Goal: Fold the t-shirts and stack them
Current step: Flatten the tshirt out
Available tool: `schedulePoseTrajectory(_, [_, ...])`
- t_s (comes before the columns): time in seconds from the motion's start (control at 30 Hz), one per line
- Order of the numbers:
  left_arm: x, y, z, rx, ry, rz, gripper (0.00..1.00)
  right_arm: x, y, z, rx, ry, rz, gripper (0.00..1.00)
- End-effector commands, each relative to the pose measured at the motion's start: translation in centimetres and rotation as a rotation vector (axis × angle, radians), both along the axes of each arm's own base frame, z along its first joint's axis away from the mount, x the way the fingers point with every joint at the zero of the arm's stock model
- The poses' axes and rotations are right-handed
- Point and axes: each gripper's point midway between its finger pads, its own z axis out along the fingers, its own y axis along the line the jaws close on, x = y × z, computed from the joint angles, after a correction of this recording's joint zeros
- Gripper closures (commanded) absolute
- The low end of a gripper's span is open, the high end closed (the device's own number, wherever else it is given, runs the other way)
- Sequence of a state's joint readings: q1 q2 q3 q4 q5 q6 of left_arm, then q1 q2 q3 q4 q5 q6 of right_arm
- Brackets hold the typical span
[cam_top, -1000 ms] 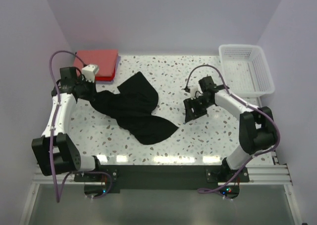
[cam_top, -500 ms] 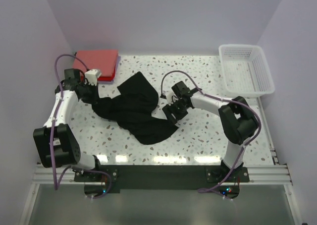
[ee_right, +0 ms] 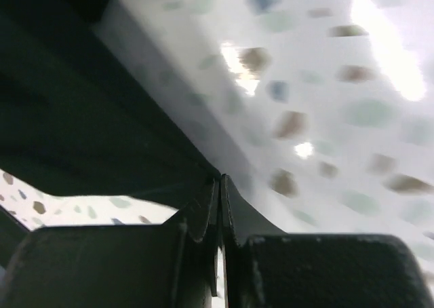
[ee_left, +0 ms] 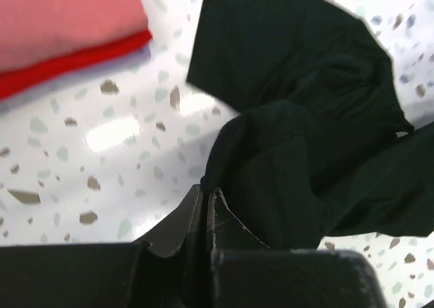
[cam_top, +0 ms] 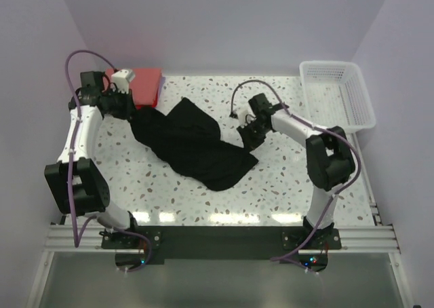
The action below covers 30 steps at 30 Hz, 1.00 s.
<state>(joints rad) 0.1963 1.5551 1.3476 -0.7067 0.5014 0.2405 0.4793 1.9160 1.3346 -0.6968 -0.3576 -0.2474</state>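
Note:
The black t-shirt (cam_top: 193,145) lies crumpled across the middle of the table and hangs loosely between both grippers. At its left end, beside the folded coral-red t-shirts (cam_top: 139,85), my left gripper (cam_top: 130,110) is shut on a bunch of black cloth. In the left wrist view the cloth (ee_left: 305,125) bulges out from the closed gripper (ee_left: 207,191), and the red stack (ee_left: 61,30) lies at the upper left. My right gripper (cam_top: 248,141) is shut on the shirt's right edge. In the right wrist view, black cloth (ee_right: 81,118) runs into the closed gripper (ee_right: 220,182).
A white lattice basket (cam_top: 359,104) stands at the back right corner. The red stack sits at the back left, close behind my left wrist. Speckled tabletop (cam_top: 285,179) shows in front of and to the right of the shirt.
My right gripper reached the shirt's right edge, shut on it and drew it rightward. My left gripper carried its end back toward the red stack. The shirt is stretched wider.

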Motion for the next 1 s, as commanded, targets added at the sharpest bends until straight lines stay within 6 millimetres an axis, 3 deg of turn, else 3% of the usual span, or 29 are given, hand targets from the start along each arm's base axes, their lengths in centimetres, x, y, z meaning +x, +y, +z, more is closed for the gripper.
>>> schedulePoseTrajectory(0.0, [3.1, -0.9, 5.4, -0.083, -0.142, -0.039, 1.00, 5.9, -2.8, 10.4, 0.064, -0.302, -0.013, 1.00])
schedulePoseTrajectory(0.07, [4.1, -1.1, 6.8, -0.103, -0.173, -0.043, 1.00, 7.3, -4.0, 13.3, 0.070, -0.389, -0.032, 1.00])
schedulePoseTrajectory(0.17, [6.0, -1.4, 10.9, -0.130, -0.277, -0.048, 1.00, 9.5, -5.3, 18.4, 0.072, -0.541, -0.067, 1.00])
schedulePoseTrajectory(0.23, [7.3, -1.4, 15.1, -0.135, -0.403, -0.053, 1.00, 11.4, -6.5, 22.7, 0.075, -0.662, -0.116, 1.00])
schedulePoseTrajectory(0.3, [7.6, -1.5, 19.4, -0.157, -0.505, -0.029, 1.00, 13.0, -7.8, 28.6, 0.077, -0.830, -0.175, 1.00])
schedulePoseTrajectory(0.37, [7.8, -1.2, 23.0, -0.162, -0.605, 0.004, 1.00, 14.1, -9.2, 32.9, 0.070, -0.967, -0.236, 1.00])
schedulePoseTrajectory(0.4, [7.0, -1.3, 25.4, -0.153, -0.669, 0.013, 1.00, 13.8, -9.7, 36.0, 0.082, -1.044, -0.254, 1.00])
schedulePoseTrajectory(0.47, [6.2, -1.1, 28.3, -0.135, -0.769, 0.036, 1.00, 13.5, -10.2, 38.9, 0.092, -1.129, -0.277, 1.00])
schedulePoseTrajectory(0.5, [4.8, -1.0, 29.5, -0.119, -0.814, 0.053, 1.00, 12.7, -10.8, 40.5, 0.091, -1.172, -0.293, 1.00])
schedulePoseTrajectory(0.57, [3.3, -0.6, 31.4, -0.090, -0.906, 0.093, 1.00, 12.0, -11.4, 42.2, 0.092, -1.235, -0.307, 1.00])
schedulePoseTrajectory(0.6, [1.6, -0.6, 31.9, -0.076, -0.955, 0.107, 1.00, 10.9, -12.0, 42.5, 0.079, -1.255, -0.317, 1.00])
schedulePoseTrajectory(0.67, [0.0, -0.3, 31.4, -0.041, -0.983, 0.128, 0.99, 9.9, -12.7, 43.1, 0.057, -1.297, -0.310, 1.00])
schedulePoseTrajectory(0.7, [-1.7, -0.4, 30.7, -0.026, -0.983, 0.136, 0.99, 9.5, -12.8, 42.1, 0.042, -1.283, -0.294, 1.00])
schedulePoseTrajectory(0.73, [-2.5, -0.3, 29.2, -0.018, -0.938, 0.153, 0.99, 8.0, -13.1, 42.8, 0.040, -1.303, -0.278, 1.00])
schedulePoseTrajectory(0.8, [-4.5, -0.5, 26.1, 0.043, -0.872, 0.125, 0.99, 6.4, -13.1, 39.7, -0.002, -1.239, -0.196, 1.00])
schedulePoseTrajectory(0.83, [-5.5, -0.8, 23.0, 0.055, -0.773, 0.101, 0.99, 4.9, -13.2, 39.5, -0.003, -1.244, -0.159, 1.00])
schedulePoseTrajectory(0.87, [-6.2, -0.8, 21.1, 0.094, -0.730, 0.072, 0.97, 3.8, -13.1, 35.9, -0.038, -1.156, -0.092, 1.00])
schedulePoseTrajectory(0.93, [-8.5, -0.9, 15.3, 0.149, -0.570, 0.020, 0.97, 1.7, -12.4, 32.6, -0.022, -1.071, 0.005, 1.00])
schedulePoseTrajectory(0.97, [-9.6, -1.2, 12.5, 0.163, -0.504, -0.026, 0.93, -0.3, -12.7, 29.7, -0.046, -1.002, 0.064, 1.00])
